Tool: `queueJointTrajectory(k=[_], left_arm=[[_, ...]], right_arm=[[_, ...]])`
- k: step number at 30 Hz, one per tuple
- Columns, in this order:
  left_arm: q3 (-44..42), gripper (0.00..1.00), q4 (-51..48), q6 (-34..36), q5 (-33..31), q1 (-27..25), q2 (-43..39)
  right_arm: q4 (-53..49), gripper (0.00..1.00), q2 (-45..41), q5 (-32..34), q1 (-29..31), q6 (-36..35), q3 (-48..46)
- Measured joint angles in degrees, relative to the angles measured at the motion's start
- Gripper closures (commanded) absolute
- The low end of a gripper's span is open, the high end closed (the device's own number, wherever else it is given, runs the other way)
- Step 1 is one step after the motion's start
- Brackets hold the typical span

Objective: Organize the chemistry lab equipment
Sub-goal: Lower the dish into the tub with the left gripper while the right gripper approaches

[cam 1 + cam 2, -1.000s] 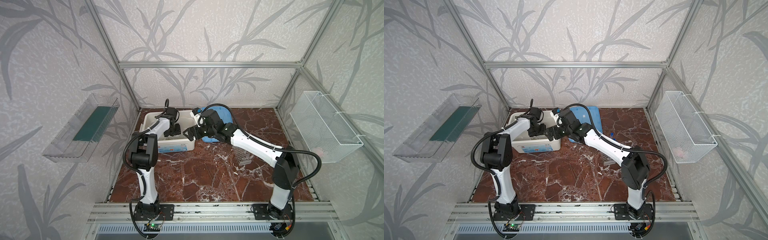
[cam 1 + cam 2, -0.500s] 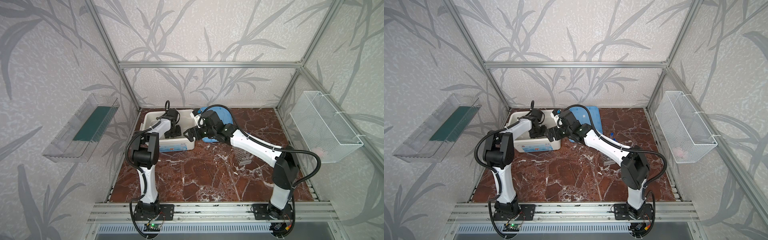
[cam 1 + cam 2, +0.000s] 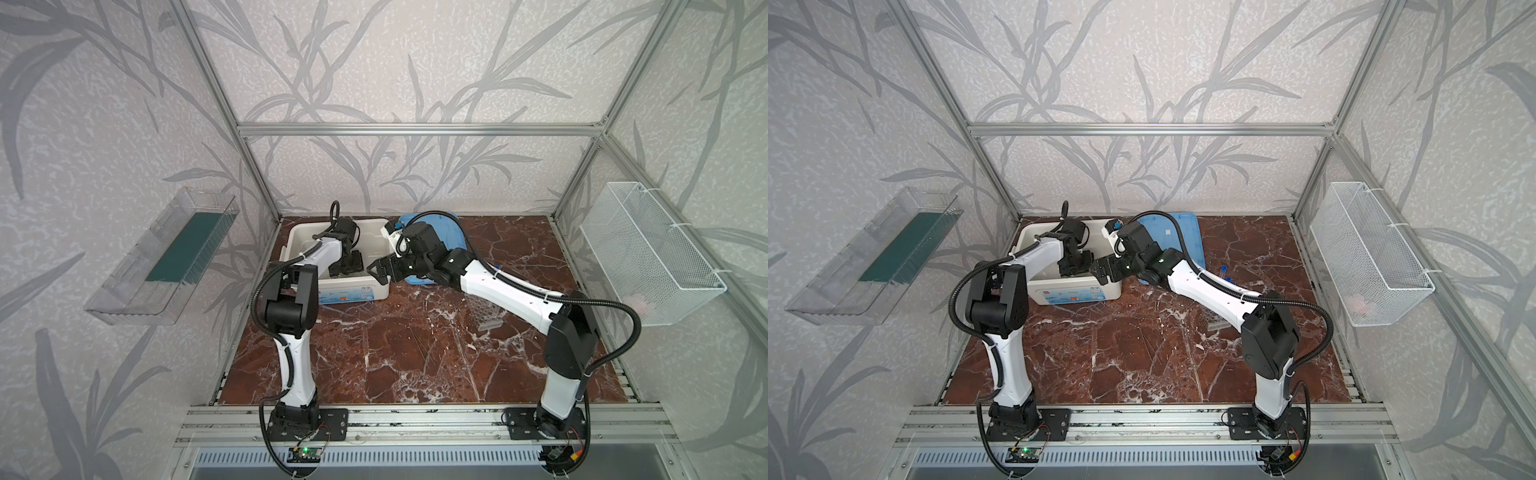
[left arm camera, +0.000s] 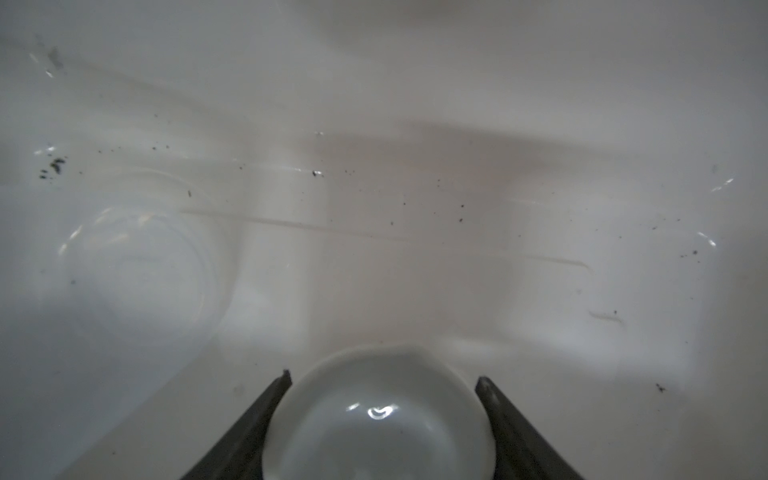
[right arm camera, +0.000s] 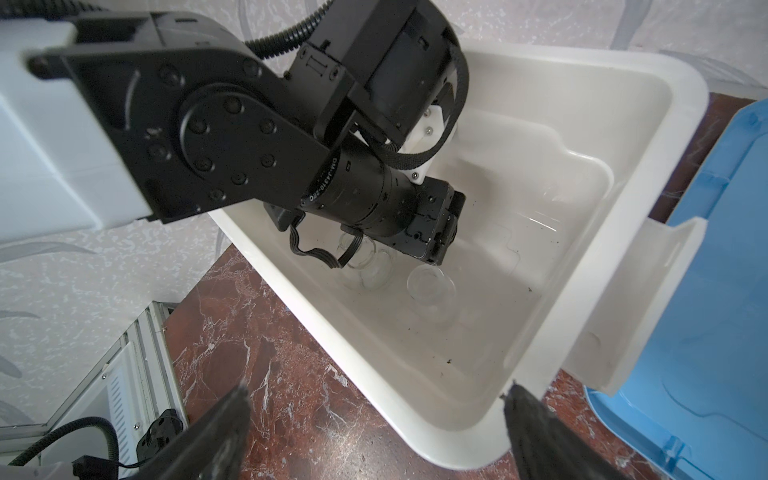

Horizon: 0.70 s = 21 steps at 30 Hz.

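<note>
My left gripper (image 3: 345, 270) (image 4: 382, 376) is down inside the white box (image 3: 299, 237). The little round white dish (image 4: 382, 424) lies between its fingers on the box floor. The fingers sit right at the dish's sides, and I cannot tell whether they still press it. A clear beaker (image 4: 141, 266) (image 5: 428, 291) and a clear flask (image 5: 365, 266) stand on the box floor beside it. My right gripper (image 3: 380, 270) (image 5: 376, 390) hovers open and empty over the box's near right corner. The clear tube rack (image 3: 484, 311) (image 3: 1214, 322) and blue-capped test tubes (image 3: 1225, 270) lie on the table under my right arm.
The blue lid (image 3: 449, 232) (image 5: 727, 291) lies flat against the right side of the box. A white wire basket (image 3: 648, 253) hangs on the right wall. On the left wall hangs a clear shelf (image 3: 166, 257). Both arms crowd the box.
My left arm has shifted slightly over the box, with its gripper staying inside. The right arm has barely moved.
</note>
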Motion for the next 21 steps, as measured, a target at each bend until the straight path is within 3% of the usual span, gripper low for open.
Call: queueJointTrajectory(k=[14,21], left_arm=[[0.0,0.27,0.0,-0.1,0.0,0.0,0.0],[0.0,0.17,-0.5,-0.5,-0.2,0.0,-0.9]], right_arm=[[0.0,0.06,0.0,0.0,0.0,-0.2,-0.8],[-0.2,0.06,-0.5,0.4,0.0,-0.8,-1.7]])
